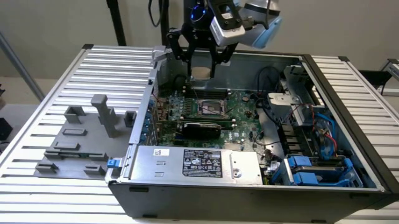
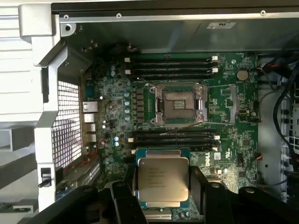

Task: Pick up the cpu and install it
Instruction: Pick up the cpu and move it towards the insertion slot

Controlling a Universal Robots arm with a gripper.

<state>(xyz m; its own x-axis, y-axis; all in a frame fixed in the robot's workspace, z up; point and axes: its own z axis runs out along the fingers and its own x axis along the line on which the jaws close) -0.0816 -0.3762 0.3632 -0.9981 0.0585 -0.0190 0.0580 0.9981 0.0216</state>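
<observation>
Over the far side of the open case: I see my gripper (image 1: 201,70) hanging from the arm, pointed down at the motherboard (image 2: 233,140).
Gripper state: closed on the cpu (image 2: 162,182), one dark finger (image 2: 200,186) against each of two opposite edges, the jaws set moderately wide to span the chip.
Cpu position: clear of the board, in the air between the fingers, its pale silver-grey top facing the wrist camera with printed lettering visible.
Cpu in the exterior view: a pale patch between the fingertips, close to the case's far wall; I cannot tell its tilt from there.
Socket (image 2: 180,103): a dark square with a metal frame, in the middle of the board, nearer to the exterior camera than the chip and apart from it; its frame looks swung open, though I am not certain.
Memory slots (image 2: 173,137): long black rows on both sides of the socket; the chip hangs over the board just beside one bank.
Power supply (image 1: 199,163): a silver labelled box along the case's near wall.
Fixture blocks (image 1: 103,116): grey plastic pieces on the slatted table (image 1: 118,60), on the exterior view's left of the case.
</observation>
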